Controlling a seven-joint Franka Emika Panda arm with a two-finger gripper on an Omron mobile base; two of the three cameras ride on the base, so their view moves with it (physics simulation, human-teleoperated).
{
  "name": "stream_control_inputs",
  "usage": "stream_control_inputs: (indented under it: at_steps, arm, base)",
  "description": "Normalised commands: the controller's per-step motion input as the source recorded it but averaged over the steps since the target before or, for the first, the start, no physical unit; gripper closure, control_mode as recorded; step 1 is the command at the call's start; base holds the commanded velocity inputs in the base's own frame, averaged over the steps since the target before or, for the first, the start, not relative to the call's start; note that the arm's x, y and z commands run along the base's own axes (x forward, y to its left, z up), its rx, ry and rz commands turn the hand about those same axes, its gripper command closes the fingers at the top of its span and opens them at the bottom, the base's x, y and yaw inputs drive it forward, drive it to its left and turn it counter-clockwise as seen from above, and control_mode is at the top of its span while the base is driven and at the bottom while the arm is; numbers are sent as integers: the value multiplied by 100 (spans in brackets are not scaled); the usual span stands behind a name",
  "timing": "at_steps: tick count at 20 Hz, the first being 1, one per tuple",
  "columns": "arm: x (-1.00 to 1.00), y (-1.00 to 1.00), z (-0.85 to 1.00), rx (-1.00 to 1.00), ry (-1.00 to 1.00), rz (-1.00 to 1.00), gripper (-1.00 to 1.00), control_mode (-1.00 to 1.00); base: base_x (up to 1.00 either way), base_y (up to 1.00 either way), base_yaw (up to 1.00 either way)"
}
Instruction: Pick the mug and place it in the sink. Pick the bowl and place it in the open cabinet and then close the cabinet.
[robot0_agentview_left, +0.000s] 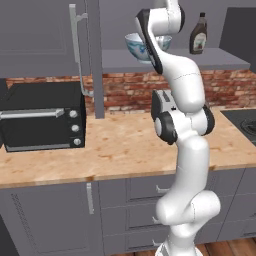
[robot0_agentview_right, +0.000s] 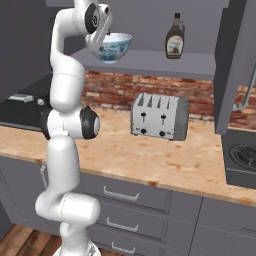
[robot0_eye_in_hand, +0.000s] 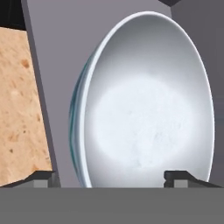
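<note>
The bowl (robot0_agentview_right: 116, 46), white with a blue-green pattern outside, stands upright on the grey shelf (robot0_agentview_right: 150, 62) of the open cabinet. In the left base view the bowl (robot0_agentview_left: 134, 47) is partly hidden by my arm, and the cabinet door (robot0_agentview_left: 95, 55) with its long silver handle stands open to its left. My gripper (robot0_agentview_right: 102, 40) hangs at the bowl's left rim. In the hand view the gripper (robot0_eye_in_hand: 111, 177) is open, its fingertips (robot0_eye_in_hand: 40, 176) wide apart astride the bowl's rim, one over the white inside (robot0_eye_in_hand: 148, 113) and one outside the bowl, gripping nothing. The mug and the sink are out of view.
A brown syrup bottle (robot0_agentview_left: 198, 34) stands on the same shelf, right of the bowl. On the wooden counter (robot0_agentview_right: 150, 155) are a black toaster oven (robot0_agentview_left: 42, 117) at the left and a silver toaster (robot0_agentview_right: 160, 117). A stove (robot0_agentview_right: 245, 155) lies at the right.
</note>
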Motion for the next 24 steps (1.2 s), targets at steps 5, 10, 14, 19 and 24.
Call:
stream_control_inputs:
  at_steps: [5, 10, 14, 19, 24]
  arm:
    - [-12, 8, 0, 0, -24, 0, -100, -100]
    - [-80, 0, 0, 0, -20, 0, -100, -100]
    - [-100, 0, -2, 0, -16, 0, -100, -100]
    - [-100, -10, -10, 0, -17, 0, -100, -100]
    - [-100, -15, -6, 0, -13, 0, -100, -100]
  base:
    - [0, 0, 0]
    - [0, 0, 0]
    - [0, 0, 0]
    - [0, 0, 0]
    - [0, 0, 0]
